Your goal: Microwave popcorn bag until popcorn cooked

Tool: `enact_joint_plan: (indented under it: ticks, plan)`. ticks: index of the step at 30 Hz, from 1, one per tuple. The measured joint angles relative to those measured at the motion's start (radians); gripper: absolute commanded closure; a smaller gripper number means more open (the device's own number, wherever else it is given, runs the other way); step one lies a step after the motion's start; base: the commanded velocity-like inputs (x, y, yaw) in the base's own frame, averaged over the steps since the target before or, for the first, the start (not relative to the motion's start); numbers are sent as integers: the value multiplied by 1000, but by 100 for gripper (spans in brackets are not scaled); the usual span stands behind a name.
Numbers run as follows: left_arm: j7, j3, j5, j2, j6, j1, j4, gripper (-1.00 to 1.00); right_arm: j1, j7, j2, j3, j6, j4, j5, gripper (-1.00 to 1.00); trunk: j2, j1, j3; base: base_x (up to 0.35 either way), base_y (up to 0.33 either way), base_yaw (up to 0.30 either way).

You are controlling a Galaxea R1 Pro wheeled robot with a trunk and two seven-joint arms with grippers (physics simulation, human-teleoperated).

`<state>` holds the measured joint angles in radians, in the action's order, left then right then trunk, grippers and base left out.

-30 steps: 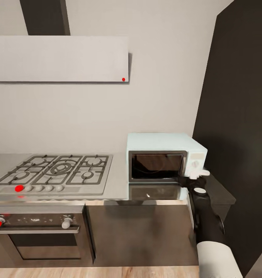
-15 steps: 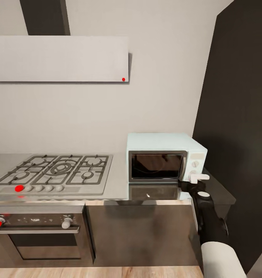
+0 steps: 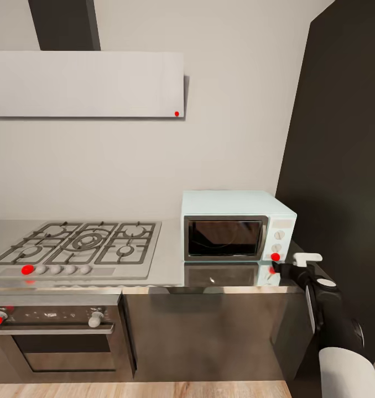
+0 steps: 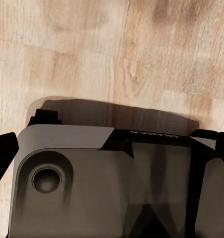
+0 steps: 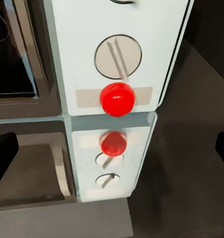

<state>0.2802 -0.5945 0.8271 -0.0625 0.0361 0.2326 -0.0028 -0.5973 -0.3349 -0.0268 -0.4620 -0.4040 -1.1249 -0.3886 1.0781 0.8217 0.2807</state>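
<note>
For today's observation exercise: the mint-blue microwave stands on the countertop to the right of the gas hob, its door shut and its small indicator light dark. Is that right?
One detail is wrong: the indicator light is lit red, not dark. The right wrist view shows it glowing below the knob, and the head view shows it at the microwave's lower right corner. The rest holds: door shut, on the countertop, right of the gas hob.

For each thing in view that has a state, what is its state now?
microwave: door shut, red indicator light lit
right gripper: open, beside the microwave, holding nothing
hob: one red knob, no flame visible
oven: door shut
</note>
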Motion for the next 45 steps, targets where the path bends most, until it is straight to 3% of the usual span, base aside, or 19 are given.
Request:
enact_joint_plan:
  ticks: [1, 2, 9, 16, 41, 45]
  plan:
    - [0, 0, 0, 0, 0, 0, 0, -100, 0, 2, 0, 0, -1, 0, 0, -100, 0, 0, 0, 0, 0, 0]
    - [0, 0, 0, 0, 0, 0, 0, -100, 0, 3, -1, -1, -2, 0, 0, 100, 0, 0, 0, 0, 0, 0]
    - [0, 0, 0, 0, 0, 0, 0, -100, 0, 4, -7, -5, -1, 1, 1, 100, 0, 0, 0, 0, 0, 0]
    - [0, 0, 0, 2, 0, 0, 0, -100, 0, 4, -7, -41, 9, 1, 2, 100, 0, 0, 0, 0, 0, 0]
    - [0, 0, -3, 5, 0, 0, 0, -100, 0, 5, 16, -35, 33, 1, 2, 100, 0, 0, 0, 40, -27, 0]
    - [0, 0, -3, 5, 0, 0, 0, -100, 1, 5, 15, -38, 105, 27, 4, 100, 0, 0, 0, 0, 0, 0]
